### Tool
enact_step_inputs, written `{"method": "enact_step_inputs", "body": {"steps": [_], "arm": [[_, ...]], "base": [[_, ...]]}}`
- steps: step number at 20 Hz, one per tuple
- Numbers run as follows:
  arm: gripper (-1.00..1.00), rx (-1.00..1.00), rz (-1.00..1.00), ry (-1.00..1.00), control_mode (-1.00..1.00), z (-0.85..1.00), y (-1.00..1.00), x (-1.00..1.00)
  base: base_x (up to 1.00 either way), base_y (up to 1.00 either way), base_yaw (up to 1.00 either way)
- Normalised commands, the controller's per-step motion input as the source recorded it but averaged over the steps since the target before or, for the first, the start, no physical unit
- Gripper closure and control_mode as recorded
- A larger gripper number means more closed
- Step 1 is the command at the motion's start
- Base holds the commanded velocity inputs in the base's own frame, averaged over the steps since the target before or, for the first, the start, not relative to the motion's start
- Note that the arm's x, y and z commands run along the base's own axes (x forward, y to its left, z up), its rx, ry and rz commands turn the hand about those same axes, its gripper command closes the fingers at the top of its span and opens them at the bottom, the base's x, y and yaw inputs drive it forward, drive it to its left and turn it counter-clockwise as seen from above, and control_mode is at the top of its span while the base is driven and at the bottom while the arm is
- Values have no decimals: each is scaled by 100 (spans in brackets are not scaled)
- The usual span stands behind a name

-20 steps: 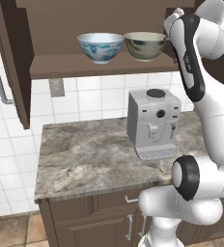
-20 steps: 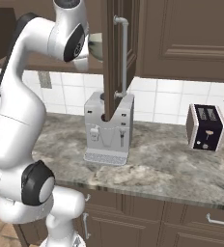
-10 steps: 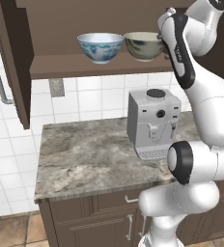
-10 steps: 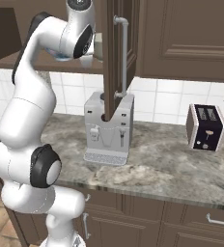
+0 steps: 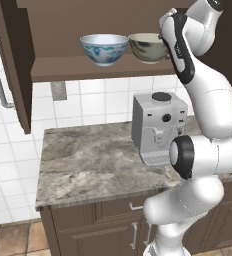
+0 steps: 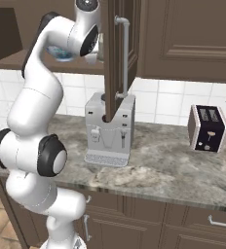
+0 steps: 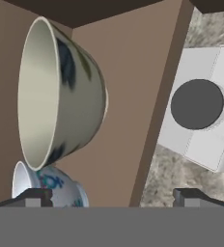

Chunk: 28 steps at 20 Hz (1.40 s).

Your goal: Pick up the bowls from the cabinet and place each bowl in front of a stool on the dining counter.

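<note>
On the cabinet (image 5: 63,67) shelf, a glossy round blue-floral bowl (image 5: 104,48) sits beside an olive-grey bowl (image 5: 147,46), partly hidden by the arm. The claw (image 7: 111,195), spread wide and empty, faces them above a boxy coffee machine (image 5: 155,127) on the marbled bench (image 5: 88,165).

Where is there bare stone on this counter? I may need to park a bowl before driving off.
The widest bare patch of the stone counter runs from its left end by the tiled wall to the coffee machine. A second lies between coffee machine and toaster. The shelf is free left of the blue-patterned bowl, crowded where the olive bowl adjoins it.
</note>
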Motion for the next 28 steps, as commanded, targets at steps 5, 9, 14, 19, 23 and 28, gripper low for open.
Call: {"method": "enact_step_inputs", "body": {"steps": [5, 9, 14, 19, 23, 28], "arm": [[-100, 2, 0, 0, -100, -8, -6, 34], [-100, 2, 0, 0, -100, -17, -5, 38], [-100, 2, 0, 0, -100, -7, -2, 39], [-100, 1, 0, 0, -100, 0, 0, 40], [-100, 1, 0, 0, -100, 0, -1, 39], [-100, 2, 0, 0, -100, 0, -1, 34]], "base": [[0, 0, 0], [0, 0, 0], [0, 0, 0], [0, 0, 0], [0, 0, 0], [0, 0, 0]]}}
